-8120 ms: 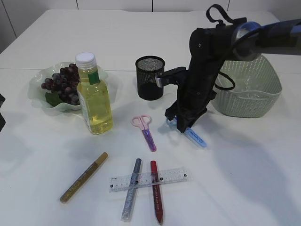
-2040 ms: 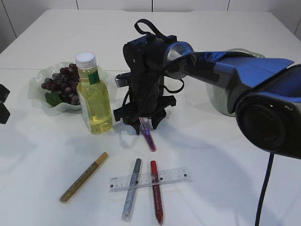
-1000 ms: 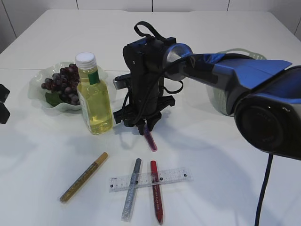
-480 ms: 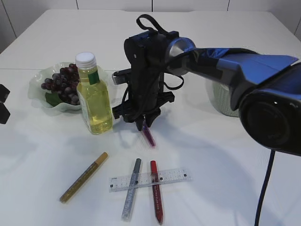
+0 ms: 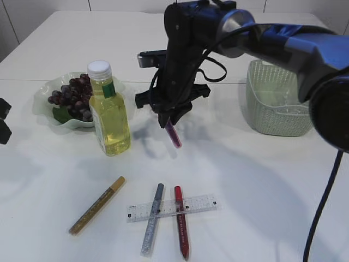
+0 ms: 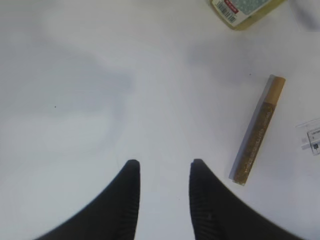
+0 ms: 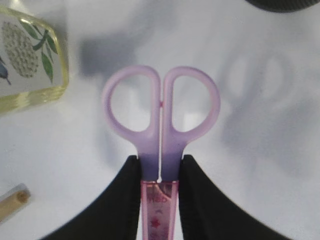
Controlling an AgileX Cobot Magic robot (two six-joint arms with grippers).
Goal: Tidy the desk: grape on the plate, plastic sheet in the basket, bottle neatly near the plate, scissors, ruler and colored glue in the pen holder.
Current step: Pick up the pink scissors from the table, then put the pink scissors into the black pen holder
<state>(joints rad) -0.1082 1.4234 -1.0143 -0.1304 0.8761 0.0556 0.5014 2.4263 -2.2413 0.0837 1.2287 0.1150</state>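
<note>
Two arms here, but only the right one is busy. It comes in from the upper right of the exterior view, bends at the wrist and points straight down over the middle of the tabletop (image 5: 256,180), with the right gripper (image 5: 170,119) pinching a pair of purple scissors (image 7: 160,131). Its jaws are clamped on the scissors just below the handle loops, and the sheathed blades hang clear of the tabletop, a bit right of the oil bottle (image 5: 108,112).

Down at the far left edge, the left gripper (image 6: 162,172) hovers well above bare tabletop with its jaws spread and nothing between them, a gold glitter glue pen (image 6: 258,128) lying just off to its right.

Grapes (image 5: 72,95) sit on the green plate (image 5: 42,94) behind the bottle.
</note>
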